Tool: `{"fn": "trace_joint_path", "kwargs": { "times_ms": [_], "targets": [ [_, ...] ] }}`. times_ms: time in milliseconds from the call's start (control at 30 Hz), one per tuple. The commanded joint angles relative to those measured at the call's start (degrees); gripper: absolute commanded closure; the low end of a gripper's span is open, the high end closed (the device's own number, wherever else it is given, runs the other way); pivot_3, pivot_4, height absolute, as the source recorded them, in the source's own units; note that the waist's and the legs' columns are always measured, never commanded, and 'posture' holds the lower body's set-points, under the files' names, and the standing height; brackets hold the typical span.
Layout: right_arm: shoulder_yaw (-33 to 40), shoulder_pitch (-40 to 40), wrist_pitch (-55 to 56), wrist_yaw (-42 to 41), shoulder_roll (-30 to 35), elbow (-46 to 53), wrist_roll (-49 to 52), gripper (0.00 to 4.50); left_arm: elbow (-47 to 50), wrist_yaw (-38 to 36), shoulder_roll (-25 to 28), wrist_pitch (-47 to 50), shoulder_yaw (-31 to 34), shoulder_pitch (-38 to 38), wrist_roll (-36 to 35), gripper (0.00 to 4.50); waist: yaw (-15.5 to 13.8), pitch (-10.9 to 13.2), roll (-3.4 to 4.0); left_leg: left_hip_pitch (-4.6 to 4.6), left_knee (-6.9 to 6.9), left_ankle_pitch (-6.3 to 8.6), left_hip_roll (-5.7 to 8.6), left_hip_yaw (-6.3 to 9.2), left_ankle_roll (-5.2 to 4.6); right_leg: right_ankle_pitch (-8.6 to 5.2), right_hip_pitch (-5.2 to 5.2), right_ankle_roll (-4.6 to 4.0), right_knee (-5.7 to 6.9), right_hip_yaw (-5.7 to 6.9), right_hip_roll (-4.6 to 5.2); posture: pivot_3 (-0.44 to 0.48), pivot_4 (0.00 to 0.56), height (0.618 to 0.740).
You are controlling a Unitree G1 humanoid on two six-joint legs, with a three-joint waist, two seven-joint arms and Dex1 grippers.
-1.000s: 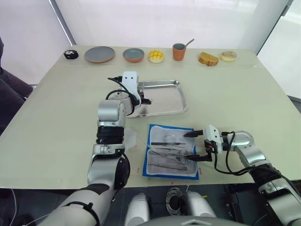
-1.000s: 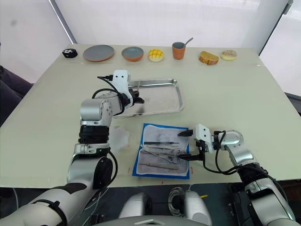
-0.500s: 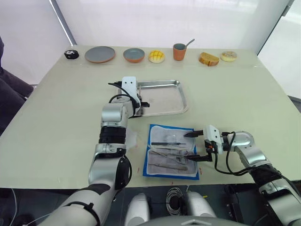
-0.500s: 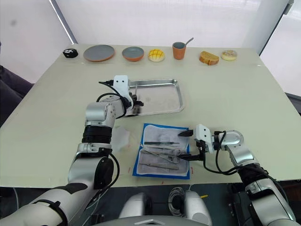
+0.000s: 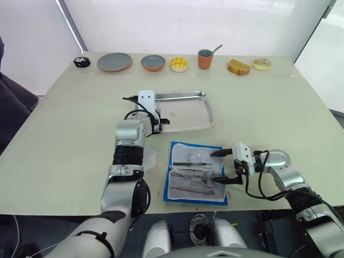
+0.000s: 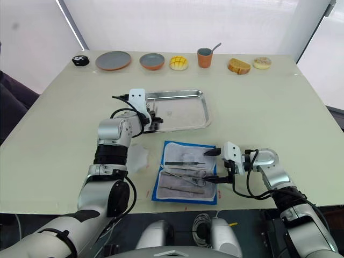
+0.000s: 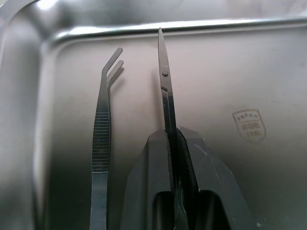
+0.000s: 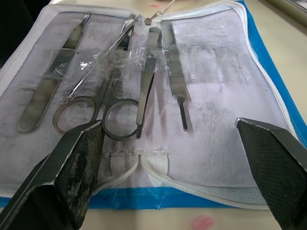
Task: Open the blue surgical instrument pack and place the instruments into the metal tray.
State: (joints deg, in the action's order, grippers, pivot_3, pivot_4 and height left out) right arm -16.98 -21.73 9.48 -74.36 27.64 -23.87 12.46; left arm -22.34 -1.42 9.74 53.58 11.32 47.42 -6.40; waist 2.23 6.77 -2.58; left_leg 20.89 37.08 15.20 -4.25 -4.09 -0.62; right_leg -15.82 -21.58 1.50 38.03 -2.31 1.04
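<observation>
Blue-edged and lying unzipped and flat on the tabletop, the surgical instrument pack (image 5: 196, 172) sits just on the near side of the metal tray (image 5: 183, 110), its whitish clear inner face turned up. On that face rest the remaining instruments (image 8: 120, 91): ring-handled scissors or clamps, a broad-handled tool, slim tweezers and a thin probe, some lying under a crumpled scrap of clear film. The transfer step is in hand, with the pack already open. Over the end of the tray nearest the robot's left, the left gripper (image 7: 170, 136) has its fingers clenched on a pair of slim pointed scissors (image 7: 164, 91), tips aimed along the tray floor, alongside bent-tipped tweezers (image 7: 102, 124) already lying there. Whether the scissors touch the steel cannot be told. By my reading, the next move is to let the scissors go flat beside the tweezers and draw the arm clear of the rim. The right gripper (image 5: 227, 167) waits at the pack's right edge, fingers spread wide and holding nothing, well placed to pick the next tool; the overlapping handles and film would likely call for a careful, single-tool pinch.
</observation>
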Motion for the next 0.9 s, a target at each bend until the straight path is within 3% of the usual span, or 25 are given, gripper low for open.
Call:
{"fn": "trace_joint_path", "kwargs": {
  "times_ms": [33, 133, 300, 333, 633, 733, 900],
  "targets": [
    [-2.6, 2.9, -3.5, 2.2, 1.4, -5.7, -6.1, 0.0, 1.1, 0.5, 0.1, 0.1, 0.6, 0.1, -0.6, 4.43, 0.0, 0.0, 0.0, 0.0, 0.0, 0.0, 0.0, 0.0, 0.0, 0.0, 0.0, 0.0, 0.0, 0.0, 0.0, 0.0, 0.15, 0.74],
    [-2.6, 2.9, -3.6, 2.1, 1.4, -5.6, -6.1, 0.0, 1.3, 0.8, 0.1, 0.3, 0.8, -0.1, -1.0, 4.43, 0.0, 0.0, 0.01, 0.0, -0.01, 0.0, 0.0, 0.0, 0.0, 0.0, 0.0, 0.0, -0.01, 0.0, 0.03, 0.0, 0.15, 0.74],
    [-2.6, 3.0, -3.5, 2.2, 1.5, -5.5, -6.1, 0.0, 2.6, 1.7, -0.5, 0.6, 1.4, -0.5, -1.4, 2.71, 0.0, 0.0, 0.01, 0.0, -0.01, 0.0, 0.0, 0.0, 0.0, 0.0, 0.0, 0.0, -0.02, 0.0, 0.07, 0.0, 0.15, 0.74],
    [-2.6, 3.0, -3.6, 2.2, 1.5, -5.4, -6.1, 0.0, 3.5, 1.7, -0.8, 1.1, 1.4, -0.7, -1.6, 2.18, 0.0, 0.0, 0.01, 0.0, -0.01, 0.0, -0.01, 0.0, 0.0, 0.0, 0.0, 0.0, -0.02, 0.0, 0.08, 0.0, 0.15, 0.74],
    [-2.6, 3.2, -3.5, 2.3, 1.4, -5.5, -6.1, 0.0, 14.9, -3.2, -2.7, 4.6, 1.2, -2.9, -6.8, 2.18, 0.0, 0.0, 0.03, 0.01, -0.06, 0.0, -0.01, 0.0, 0.02, 0.0, 0.0, -0.01, -0.06, 0.0, 0.29, 0.0, 0.15, 0.74],
    [-2.6, 3.1, -3.5, 2.2, 1.4, -5.6, -6.0, 0.0, 22.0, -12.2, -1.5, 4.6, -1.2, -4.4, -12.4, 2.18, 0.1, 0.1, 0.06, -0.01, -0.11, 0.0, 0.0, -0.01, 0.03, 0.0, 0.0, -0.01, -0.07, -0.01, 0.34, 0.0, 0.15, 0.74],
    [-2.6, 2.8, -3.4, 2.2, 1.1, -5.9, -5.9, 0.0, 31.0, -28.3, 4.8, 3.3, -7.0, -8.3, -19.7, 2.18, 0.1, 0.1, 0.1, -0.1, -0.34, -0.13, 0.02, -0.01, 0.25, 0.0, 0.0, -0.03, -0.11, -0.01, 0.48, 0.0, 0.15, 0.74]
  ]
}}
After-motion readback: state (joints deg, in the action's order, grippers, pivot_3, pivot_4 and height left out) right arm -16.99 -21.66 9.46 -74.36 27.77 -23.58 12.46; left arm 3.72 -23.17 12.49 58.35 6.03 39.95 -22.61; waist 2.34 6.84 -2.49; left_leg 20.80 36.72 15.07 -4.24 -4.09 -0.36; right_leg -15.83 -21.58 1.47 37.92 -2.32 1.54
